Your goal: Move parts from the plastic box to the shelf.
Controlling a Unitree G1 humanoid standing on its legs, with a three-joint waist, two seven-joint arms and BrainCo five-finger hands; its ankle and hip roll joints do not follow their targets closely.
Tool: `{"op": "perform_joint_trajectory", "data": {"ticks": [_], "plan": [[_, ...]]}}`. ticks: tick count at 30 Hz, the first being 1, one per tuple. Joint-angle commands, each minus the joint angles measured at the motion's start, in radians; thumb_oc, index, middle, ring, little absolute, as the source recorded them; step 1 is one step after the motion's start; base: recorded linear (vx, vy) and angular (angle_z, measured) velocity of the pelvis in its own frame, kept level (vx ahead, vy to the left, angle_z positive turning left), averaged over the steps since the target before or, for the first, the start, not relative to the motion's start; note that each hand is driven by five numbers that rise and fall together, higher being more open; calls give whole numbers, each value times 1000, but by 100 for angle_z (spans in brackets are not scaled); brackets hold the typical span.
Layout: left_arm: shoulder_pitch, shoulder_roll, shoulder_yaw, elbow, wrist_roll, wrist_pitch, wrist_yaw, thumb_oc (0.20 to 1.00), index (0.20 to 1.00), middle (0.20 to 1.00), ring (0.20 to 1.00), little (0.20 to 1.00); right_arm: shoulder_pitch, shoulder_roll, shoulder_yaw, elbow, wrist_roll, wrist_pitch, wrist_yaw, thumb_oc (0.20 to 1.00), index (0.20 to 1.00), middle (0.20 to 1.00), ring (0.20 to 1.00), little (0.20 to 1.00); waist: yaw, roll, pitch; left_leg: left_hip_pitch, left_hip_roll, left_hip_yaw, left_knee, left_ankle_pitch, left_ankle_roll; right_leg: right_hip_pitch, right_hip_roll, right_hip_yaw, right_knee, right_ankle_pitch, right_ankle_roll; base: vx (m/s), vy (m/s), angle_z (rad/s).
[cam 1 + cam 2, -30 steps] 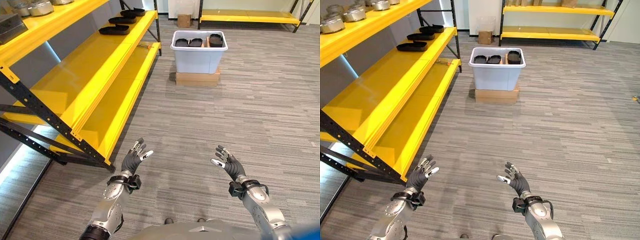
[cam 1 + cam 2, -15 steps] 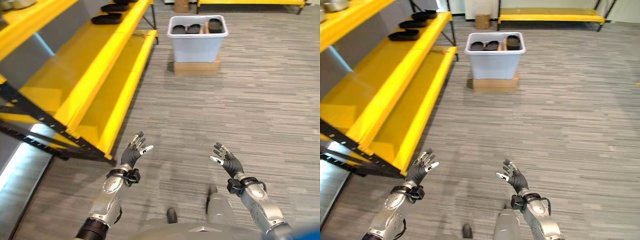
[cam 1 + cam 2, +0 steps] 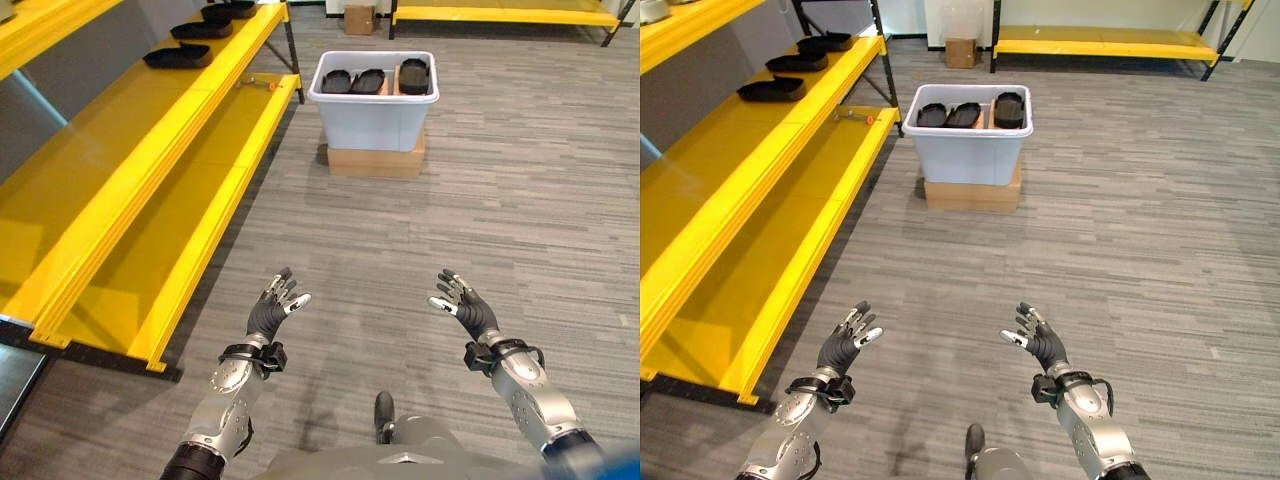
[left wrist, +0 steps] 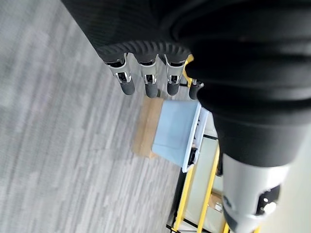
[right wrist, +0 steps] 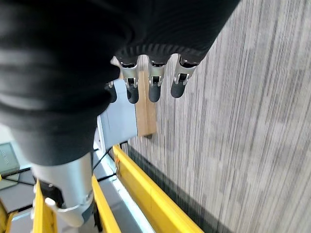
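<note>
A pale blue plastic box [image 3: 373, 110] stands on a flat cardboard box [image 3: 371, 162] on the carpet ahead. Several black parts [image 3: 356, 81] lie inside it. Three more black parts [image 3: 179, 56] rest on the middle level of the yellow shelf [image 3: 120, 180] along the left. My left hand [image 3: 270, 313] and right hand [image 3: 466, 312] hover well above the carpet, far short of the box, both open and empty. The box [image 4: 177, 134] appears past my left hand's fingers [image 4: 148, 81] in the left wrist view.
A second yellow shelf [image 3: 500, 15] runs along the back wall, with a small cardboard box [image 3: 359, 18] beside it. A small tool with an orange tip [image 3: 260, 83] lies on the left shelf's lower level. Grey carpet lies between me and the box.
The whole view has shifted: the box and shelf now look nearer and sit lower in the picture, so the camera has moved forward. Both hands stay open in front of me.
</note>
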Motion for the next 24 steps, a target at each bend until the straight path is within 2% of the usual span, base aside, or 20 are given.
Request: {"op": "perform_joint_trajectory", "data": {"ticks": [1, 2, 4, 5, 6, 7, 8, 9, 11, 13, 14, 15, 17, 18, 19, 20, 21, 22, 23, 24], "plan": [[16, 46, 22, -61, -36, -40, -10, 1000, 1000, 1000, 1000, 1000, 23, 7, -20, -59, 35, -52, -12, 1000, 1000, 1000, 1000, 1000, 26, -54, 34, -32, -62, 149, -71, -43, 86, 84, -69, 36, -95, 10, 134, 248, -13, -18], [19, 47, 17, -58, -35, -38, -12, 1000, 1000, 1000, 1000, 1000, 29, 9, -33, -54, 42, -55, -19, 1000, 1000, 1000, 1000, 1000, 48, -69, 46, -132, -108, 161, -136, -114, 101, 127, -75, 52, -112, -3, 146, 323, -4, -15], [25, 48, 18, -61, -33, -40, -13, 1000, 1000, 1000, 1000, 1000, 34, 10, -38, -55, 41, -55, -18, 1000, 1000, 1000, 1000, 1000, 50, -74, 41, -152, -115, 164, -181, -116, 103, 132, -82, 57, -117, -6, 153, 285, 45, 0], [33, 47, 11, -59, -20, -41, -19, 1000, 1000, 1000, 1000, 1000, 45, 8, -44, -53, 29, -57, -13, 1000, 1000, 1000, 1000, 1000, 63, -72, 37, -192, -113, 178, -379, -87, 98, 165, -81, 63, -127, -23, 161, 230, 64, -13], [33, 47, 11, -59, -20, -41, -19, 1000, 1000, 1000, 1000, 1000, 45, 8, -44, -53, 29, -57, -13, 1000, 1000, 1000, 1000, 1000, 63, -72, 37, -192, -114, 179, -381, -86, 98, 165, -81, 63, -127, -23, 161, 482, 143, -20], [34, 52, 11, -58, -5, -45, -23, 1000, 1000, 1000, 1000, 1000, 45, 9, -40, -46, 9, -58, -9, 1000, 1000, 1000, 1000, 1000, 86, -51, 33, -208, -125, 120, -568, 10, 76, 207, -53, 85, -141, -43, 167, 261, 79, 6], [34, 52, 11, -59, -5, -45, -23, 1000, 1000, 1000, 1000, 1000, 45, 9, -40, -46, 8, -58, -8, 1000, 1000, 1000, 1000, 1000, 85, -53, 34, -201, -128, 120, -577, 15, 76, 210, -55, 85, -142, -44, 167, 417, 125, 11], [30, 54, 11, -60, 7, -45, -22, 1000, 1000, 1000, 1000, 1000, 38, 12, -34, -32, -5, -62, -9, 1000, 1000, 1000, 1000, 1000, 97, -45, 34, -209, -137, 88, -662, 46, 66, 231, -50, 97, -143, -62, 170, 312, 96, -13], [34, 52, 16, -59, 4, -51, -30, 1000, 1000, 1000, 1000, 1000, 31, 23, -20, -34, -15, -50, 8, 1000, 1000, 1000, 1000, 1000, 99, -31, 14, -189, -128, 90, -670, 62, 66, 282, -56, 125, -128, -103, 188, 452, 172, -45], [34, 50, 13, -53, 8, -53, -25, 1000, 1000, 1000, 1000, 1000, 37, 36, -10, -37, -15, -46, 15, 1000, 1000, 1000, 1000, 1000, 105, -37, -2, -174, -137, 83, -669, 59, 77, 301, -77, 123, -119, -110, 199, 340, 142, -66], [31, 54, 15, -57, 5, -50, -24, 1000, 1000, 1000, 1000, 1000, 40, 39, -9, -43, -10, -42, 19, 1000, 1000, 1000, 1000, 1000, 104, -39, -9, -171, -146, 88, -655, 53, 84, 304, -89, 123, -97, -113, 202, 533, 248, -64], [22, 60, 18, -67, 3, -50, -13, 1000, 1000, 1000, 1000, 1000, 44, 58, -5, -60, -1, -35, 20, 1000, 1000, 1000, 1000, 1000, 101, -48, -26, -169, -170, 107, -606, 9, 105, 296, -125, 129, -31, -118, 225, 366, 179, -38], [23, 61, 18, -67, 3, -50, -13, 1000, 1000, 1000, 1000, 1000, 44, 59, -5, -61, -1, -35, 20, 1000, 1000, 1000, 1000, 1000, 103, -50, -27, -171, -171, 109, -603, 7, 105, 294, -127, 130, -28, -120, 226, 281, 182, -11], [13, 69, 19, -80, 11, -48, 1, 1000, 1000, 1000, 1000, 1000, 30, 80, 7, -56, -33, -34, 13, 1000, 1000, 1000, 1000, 1000, 101, -57, -34, -137, -211, 124, -563, -74, 160, 201, -176, 151, 220, -14, 256, 306, 225, -5], [13, 69, 19, -80, 11, -48, 1, 1000, 1000, 1000, 1000, 1000, 30, 80, 7, -56, -33, -34, 13, 1000, 1000, 1000, 1000, 1000, 102, -57, -35, -138, -210, 124, -563, -74, 160, 200, -176, 151, 220, -13, 256, 462, 397, -14], [-2, 81, 11, -85, 14, -45, 14, 1000, 1000, 1000, 1000, 1000, 11, 98, 23, -46, -14, -35, 15, 1000, 1000, 1000, 1000, 1000, 90, -51, -12, -84, -248, 123, -553, -117, 197, 122, -190, 169, 418, 158, 272, 214, 234, -5], [-3, 87, 10, -86, 16, -44, 13, 1000, 1000, 1000, 1000, 1000, 12, 96, 28, -53, -16, -33, 20, 1000, 1000, 1000, 1000, 1000, 86, -36, -5, -58, -244, 119, -563, -122, 206, 83, -184, 166, 483, 182, 271, 212, 233, 16], [-3, 87, 10, -86, 16, -44, 13, 1000, 1000, 1000, 1000, 1000, 12, 95, 28, -53, -16, -33, 20, 1000, 1000, 1000, 1000, 1000, 86, -37, -5, -58, -245, 120, -563, -122, 206, 81, -185, 168, 487, 179, 271, 231, 218, 31], [-4, 97, 9, -85, 27, -39, 14, 1000, 1000, 1000, 1000, 1000, 13, 97, 37, -57, -34, -28, 25, 1000, 1000, 1000, 1000, 1000, 75, -13, 16, -10, -242, 127, -577, -146, 224, 16, -210, 118, 591, 188, 266, 281, 213, 25], [-3, 100, 10, -85, 30, -33, 13, 1000, 1000, 1000, 1000, 1000, 17, 100, 39, -55, -33, -26, 23, 1000, 1000, 1000, 1000, 1000, 69, -6, 20, 18, -243, 130, -587, -156, 229, -19, -233, 88, 612, 168, 262, 510, 254, 21]]}}
